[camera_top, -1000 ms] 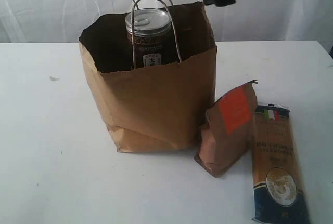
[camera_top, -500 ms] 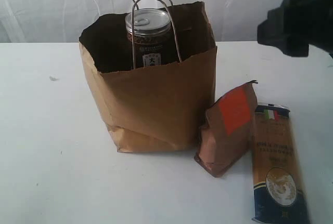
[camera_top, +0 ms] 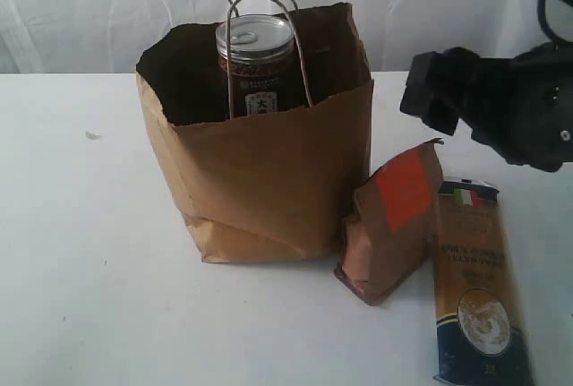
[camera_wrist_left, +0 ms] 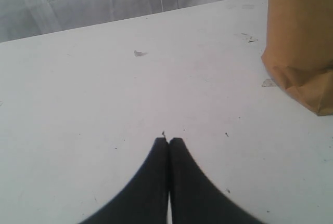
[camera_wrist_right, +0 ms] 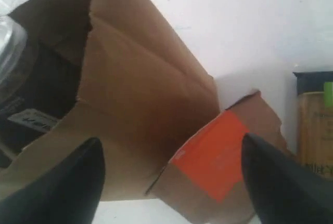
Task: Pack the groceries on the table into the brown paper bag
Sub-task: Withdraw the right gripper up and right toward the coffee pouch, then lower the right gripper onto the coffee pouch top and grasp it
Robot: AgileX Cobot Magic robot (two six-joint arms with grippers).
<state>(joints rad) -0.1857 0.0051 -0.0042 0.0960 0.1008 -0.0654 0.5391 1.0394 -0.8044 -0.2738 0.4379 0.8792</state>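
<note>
Two claws, both empty: left claw (camera_wrist_left: 167, 143) pinched shut over the counter (camera_top: 89, 270). The brown paper bag (camera_top: 260, 180) holds the dark pull-tab can (camera_top: 255, 55). At its 4 o'clock stands the brown-orange pouch (camera_top: 394, 225), probably light and crushable, so pinch its folded top. Above it, right claw (camera_wrist_right: 171, 146) gapes wide.

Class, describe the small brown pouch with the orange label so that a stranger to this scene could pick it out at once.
Find the tall brown paper bag standing on the white table. Beside its base, between it and the long spaghetti pack lying flat, stands a small brown pouch. Only it carries a plain orange square label and a crimped top.
</note>
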